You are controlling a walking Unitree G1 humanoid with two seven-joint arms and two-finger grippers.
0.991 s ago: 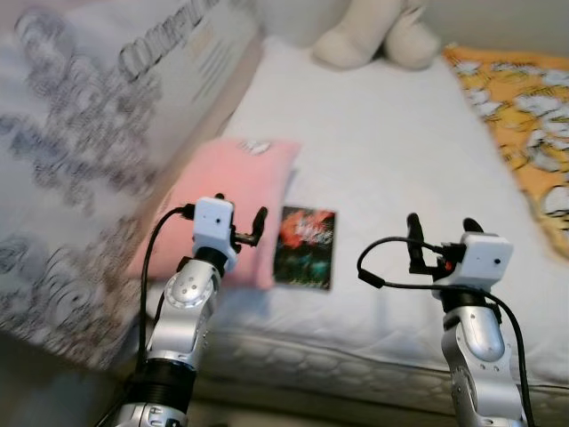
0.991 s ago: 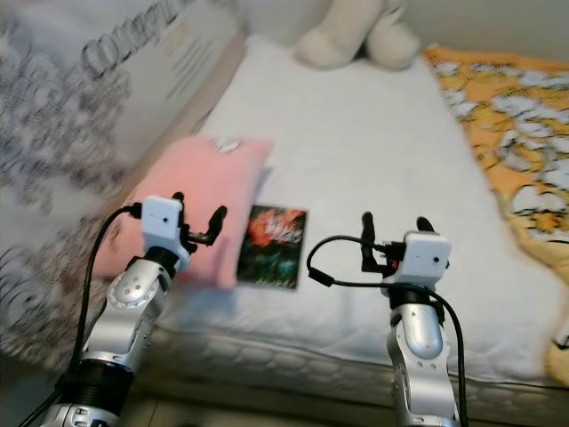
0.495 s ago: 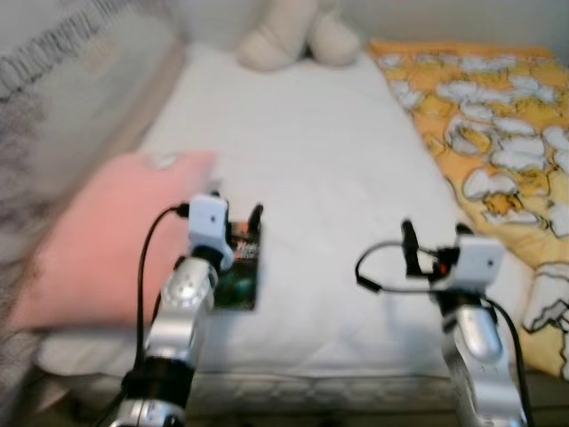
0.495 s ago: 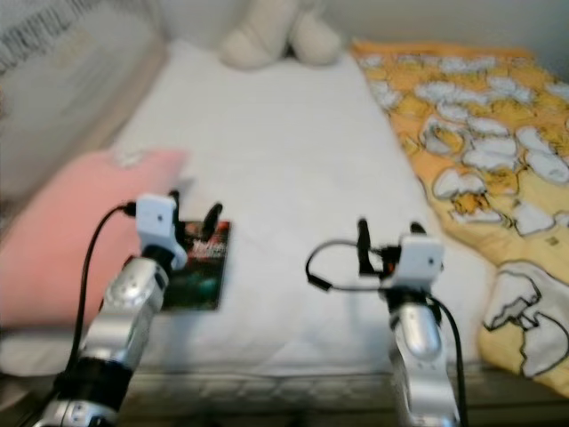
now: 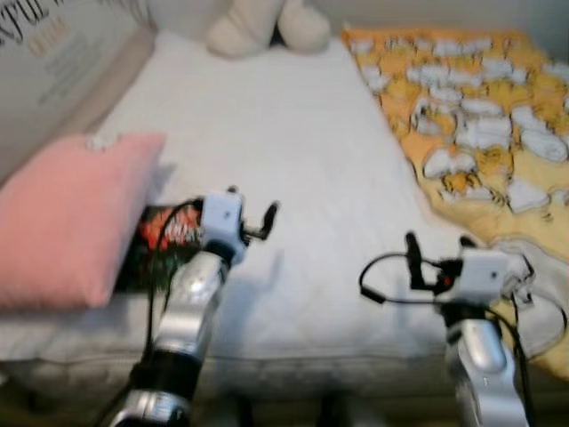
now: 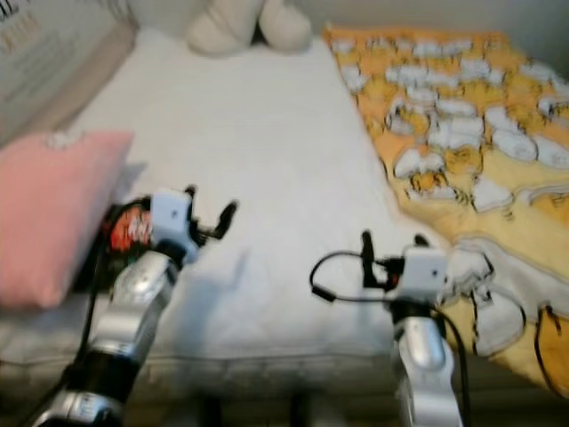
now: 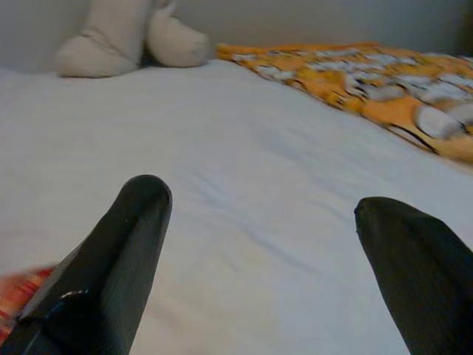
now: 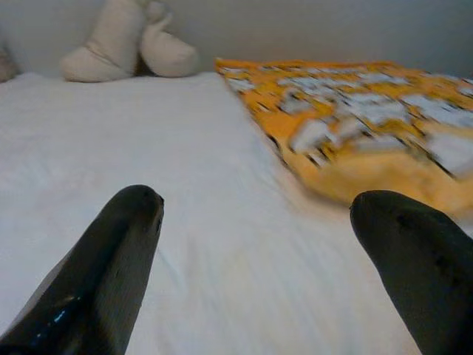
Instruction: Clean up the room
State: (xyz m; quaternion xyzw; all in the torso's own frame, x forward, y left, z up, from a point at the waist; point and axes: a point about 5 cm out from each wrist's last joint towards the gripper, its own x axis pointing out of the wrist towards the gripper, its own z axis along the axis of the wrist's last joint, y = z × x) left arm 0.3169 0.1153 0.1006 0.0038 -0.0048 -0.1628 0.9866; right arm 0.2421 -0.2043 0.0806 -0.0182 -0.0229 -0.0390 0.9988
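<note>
left tool (image 5: pixel 252 212) hiding book (image 5: pixel 158 240), frames blurred

A white bed (image 5: pixel 293 133) carries a pink pillow (image 5: pixel 62 222), a dark book (image 5: pixel 160 245) beside it, a cream soft toy (image 5: pixel 258 25) and an orange blanket (image 5: pixel 471 116).

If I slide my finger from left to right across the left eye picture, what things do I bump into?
Pink pillow → dark picture book → left tool → bare white mattress → right tool → orange patterned blanket.
</note>
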